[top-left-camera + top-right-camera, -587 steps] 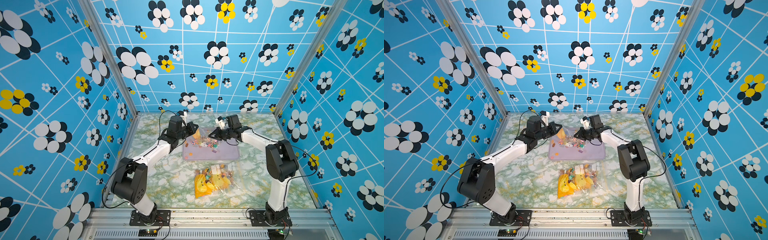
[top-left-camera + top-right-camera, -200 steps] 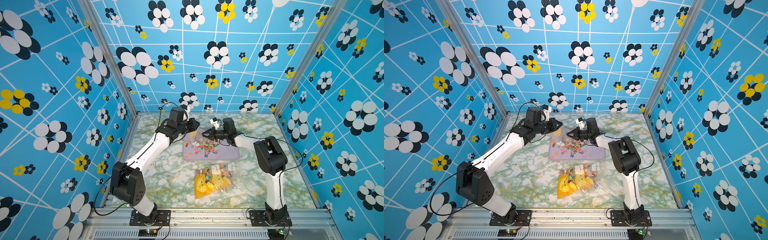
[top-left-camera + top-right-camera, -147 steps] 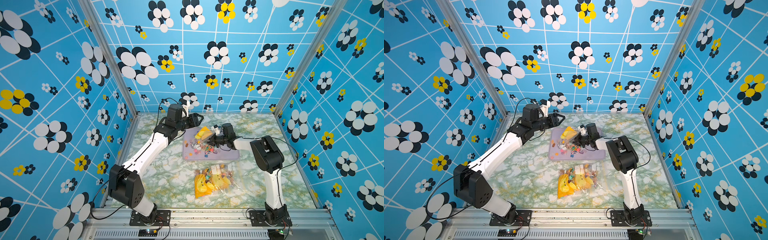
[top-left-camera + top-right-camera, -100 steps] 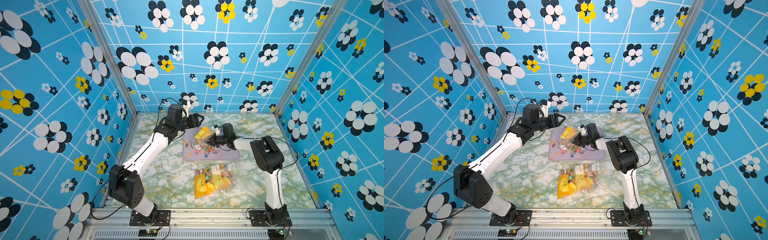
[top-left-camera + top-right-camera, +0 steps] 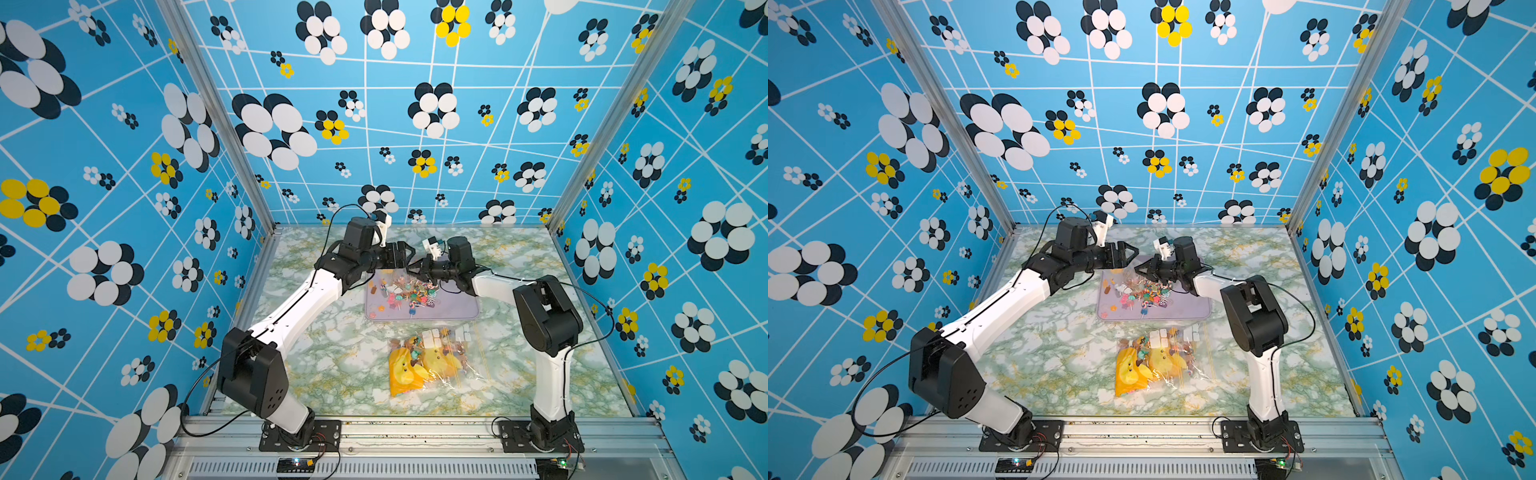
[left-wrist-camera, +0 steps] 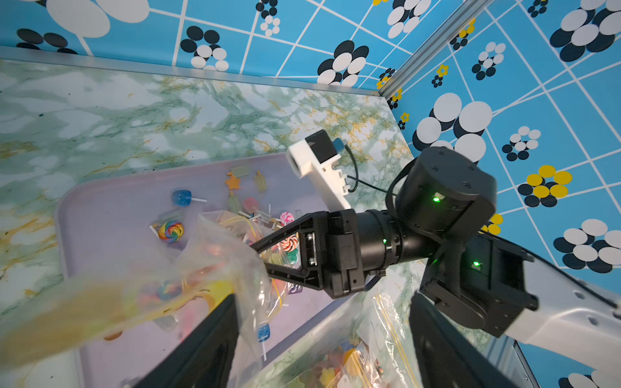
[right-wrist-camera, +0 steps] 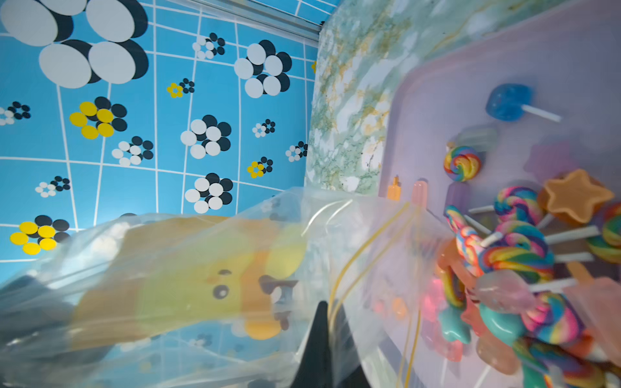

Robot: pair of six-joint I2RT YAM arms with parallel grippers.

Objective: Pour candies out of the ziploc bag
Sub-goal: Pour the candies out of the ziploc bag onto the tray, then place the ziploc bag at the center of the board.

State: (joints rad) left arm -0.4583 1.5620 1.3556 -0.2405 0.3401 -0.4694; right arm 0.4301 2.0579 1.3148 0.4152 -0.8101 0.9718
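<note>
The right gripper (image 6: 260, 257) is pinched shut on the clear bag (image 7: 201, 268) near its zip mouth, which points down at the candies (image 5: 409, 293) heaped on the purple tray (image 5: 457, 309). The bag's length runs back toward the left gripper (image 5: 1130, 251) (jaws spread wide, gripping nothing), the arm nearer its closed end.

This was a lab's robot test booth. Flowered blue walls (image 5: 124, 166) and metal posts (image 5: 219, 124) boxed in a marbled tabletop (image 5: 332, 365) with bolted-down arms (image 5: 299, 307).
</note>
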